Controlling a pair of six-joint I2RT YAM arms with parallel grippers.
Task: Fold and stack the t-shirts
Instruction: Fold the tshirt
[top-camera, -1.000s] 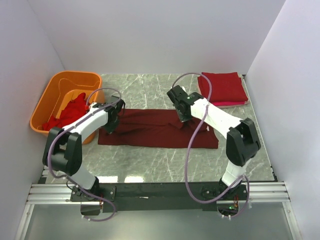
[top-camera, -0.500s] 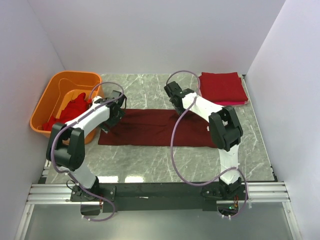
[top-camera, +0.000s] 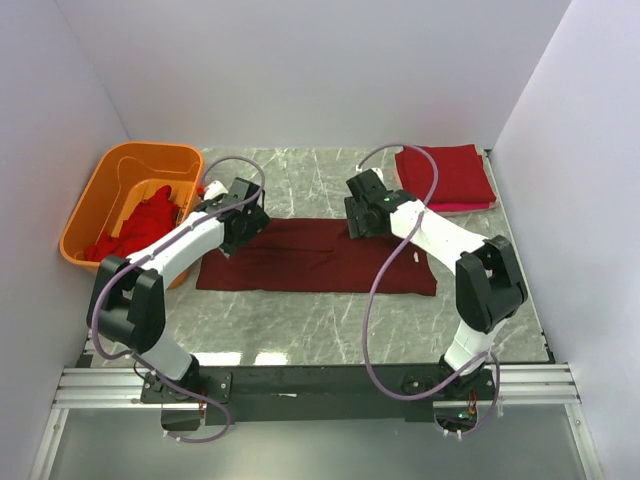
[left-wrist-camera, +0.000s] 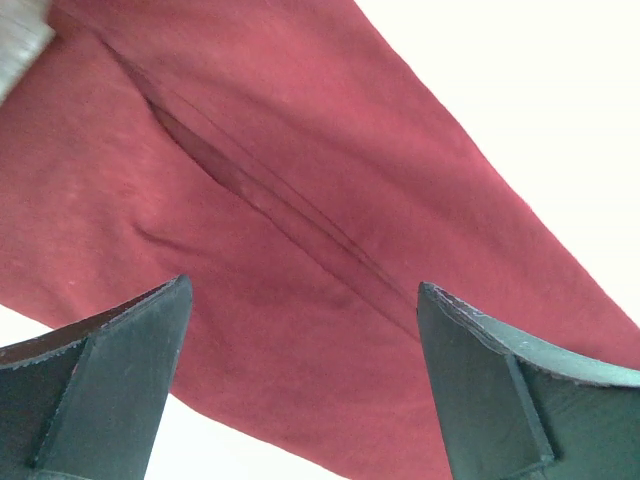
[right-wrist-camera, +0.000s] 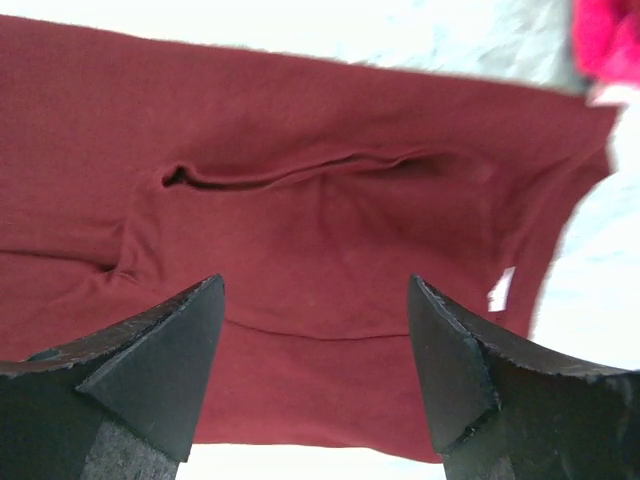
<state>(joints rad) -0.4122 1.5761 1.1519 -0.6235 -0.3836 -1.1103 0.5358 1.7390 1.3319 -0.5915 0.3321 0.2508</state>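
A dark maroon t-shirt (top-camera: 315, 257) lies folded into a long flat strip across the middle of the marble table. My left gripper (top-camera: 244, 220) hovers over its far left end, open, with only cloth (left-wrist-camera: 300, 200) below the wide-apart fingers (left-wrist-camera: 110, 380). Over the strip's far edge right of centre, my right gripper (top-camera: 360, 216) is open too, nothing between its fingers (right-wrist-camera: 490, 370). The shirt (right-wrist-camera: 320, 200) shows a lengthwise crease and a small white tag (right-wrist-camera: 500, 290). A stack of folded red t-shirts (top-camera: 445, 175) sits at the back right.
An orange plastic tub (top-camera: 100, 190) stands at the back left with crumpled bright red shirts (top-camera: 140, 225) inside. White walls close in the table on three sides. Cables loop over both arms.
Both grippers have opened and let go of the maroon shirt, which now lies flat as a strip. The left one has lifted slightly toward its far edge.
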